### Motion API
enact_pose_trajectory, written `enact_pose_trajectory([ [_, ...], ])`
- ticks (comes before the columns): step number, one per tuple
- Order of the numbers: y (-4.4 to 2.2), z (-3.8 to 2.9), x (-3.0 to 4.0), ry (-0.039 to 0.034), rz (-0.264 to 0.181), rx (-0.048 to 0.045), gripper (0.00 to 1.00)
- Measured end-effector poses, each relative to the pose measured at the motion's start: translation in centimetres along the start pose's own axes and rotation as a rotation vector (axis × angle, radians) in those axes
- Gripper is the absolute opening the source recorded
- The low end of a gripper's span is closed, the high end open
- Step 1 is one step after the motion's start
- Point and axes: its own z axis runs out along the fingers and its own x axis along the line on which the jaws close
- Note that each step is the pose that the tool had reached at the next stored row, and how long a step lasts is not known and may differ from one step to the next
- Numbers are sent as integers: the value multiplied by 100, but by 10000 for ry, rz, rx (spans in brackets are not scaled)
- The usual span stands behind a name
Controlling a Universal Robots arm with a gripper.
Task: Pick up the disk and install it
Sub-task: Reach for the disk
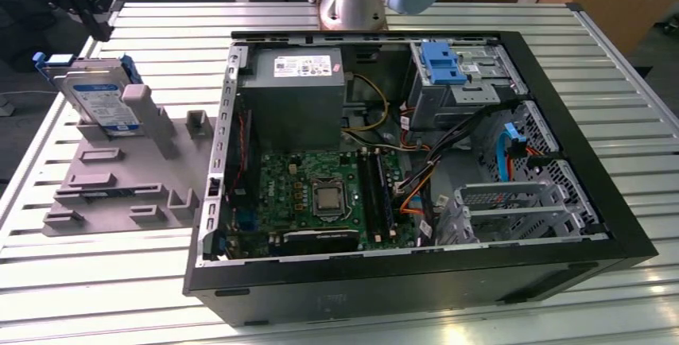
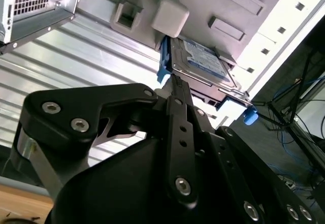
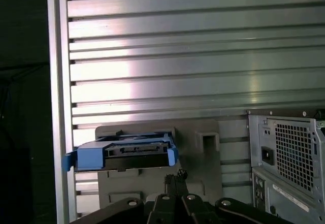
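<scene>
The disk [image 1: 98, 94] is a silver drive with a white-and-blue label, clipped in a blue frame. It stands leaning on the grey fixture plate [image 1: 117, 178] at the exterior view's left, outside the computer case. My gripper [image 1: 98, 19] hangs just beyond its top edge, apart from it. In both wrist views the black fingers lie pressed together, shut with nothing between them. In the second wrist view the gripper [image 2: 175, 82] points at the disk [image 2: 203, 59]. In the first wrist view the disk [image 3: 124, 153] shows edge-on just past the gripper [image 3: 176, 176].
The open computer case [image 1: 594, 226] lies on the slatted metal table [image 1: 159, 19]. It holds a grey power-supply box [image 1: 292, 91], a green motherboard [image 1: 318, 194] and a drive bay with a blue bracket [image 1: 444, 63]. Grey posts [image 1: 149, 118] on the fixture plate stand beside the disk.
</scene>
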Motion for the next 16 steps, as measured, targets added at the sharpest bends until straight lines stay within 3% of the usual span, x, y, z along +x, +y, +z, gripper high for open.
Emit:
enact_pose_trajectory([
  [3,14,17,47,78,10,7,11],
  [12,54,54,319,79,10,10,11],
  [16,55,58,375,80,11,10,11],
])
